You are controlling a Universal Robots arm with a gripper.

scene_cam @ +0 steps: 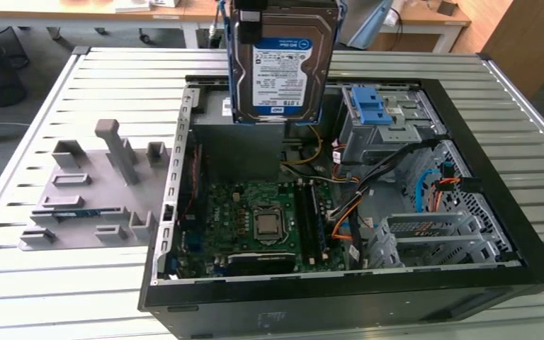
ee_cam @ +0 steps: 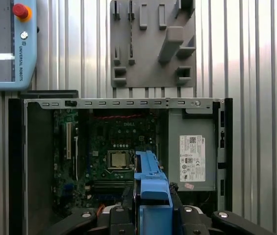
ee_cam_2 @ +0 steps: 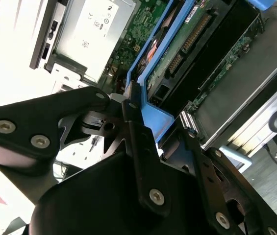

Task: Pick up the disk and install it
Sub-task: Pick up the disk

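- the flat silver-metal disk (scene_cam: 282, 67), in its blue plastic carrier frame (ee_cam: 152, 188), hangs upright over the open black computer case (scene_cam: 348, 294).
- the black gripper (ee_cam_2: 157, 122) pinches the frame.
- pick-up looks done; installation is not yet done.

Pincer (ee_cam: 152, 205) tight on the disk (scene_cam: 280, 71), aloft.
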